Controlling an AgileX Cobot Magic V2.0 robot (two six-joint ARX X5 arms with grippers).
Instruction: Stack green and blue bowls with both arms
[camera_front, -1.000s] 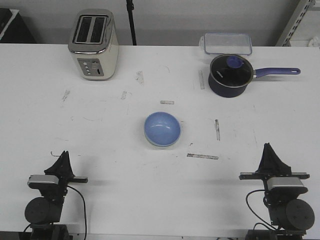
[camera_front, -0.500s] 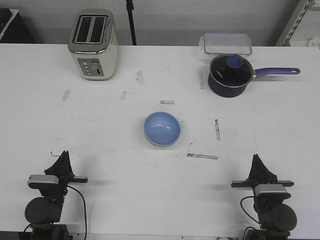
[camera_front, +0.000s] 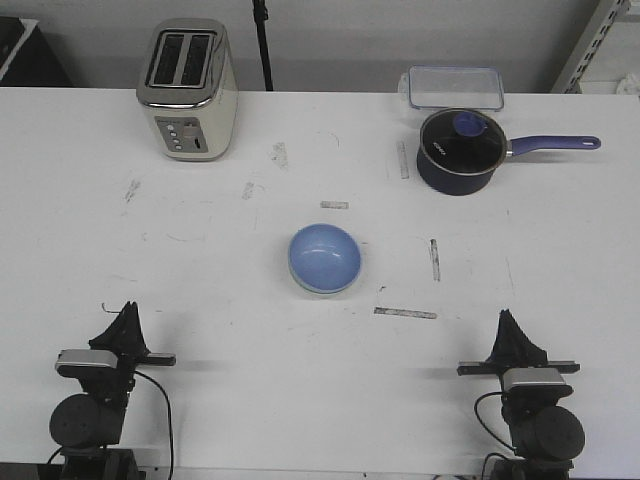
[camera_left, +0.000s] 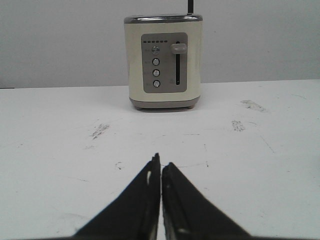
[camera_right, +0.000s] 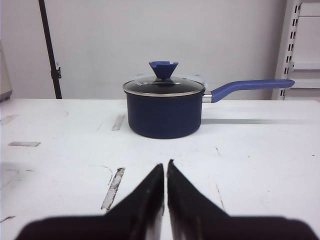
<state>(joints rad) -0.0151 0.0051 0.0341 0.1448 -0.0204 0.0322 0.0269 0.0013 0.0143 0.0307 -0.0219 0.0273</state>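
Note:
The light blue bowl (camera_front: 325, 257) sits upright in the middle of the table. A thin pale greenish rim (camera_front: 322, 291) shows under its near edge, so it seems to sit in the green bowl, which is otherwise hidden. My left gripper (camera_front: 127, 312) is shut and empty at the near left edge, far from the bowls; in the left wrist view (camera_left: 161, 163) its jaws are together over bare table. My right gripper (camera_front: 507, 318) is shut and empty at the near right edge; in the right wrist view (camera_right: 165, 164) its jaws are together too. Neither wrist view shows a bowl.
A cream toaster (camera_front: 186, 88) stands at the back left and faces the left wrist camera (camera_left: 163, 60). A navy saucepan (camera_front: 458, 150) with a purple handle stands at the back right, also in the right wrist view (camera_right: 164, 110). A clear lidded box (camera_front: 453, 86) lies behind it.
My right arm has come down lower over the table. The left arm and the bowls have not moved.

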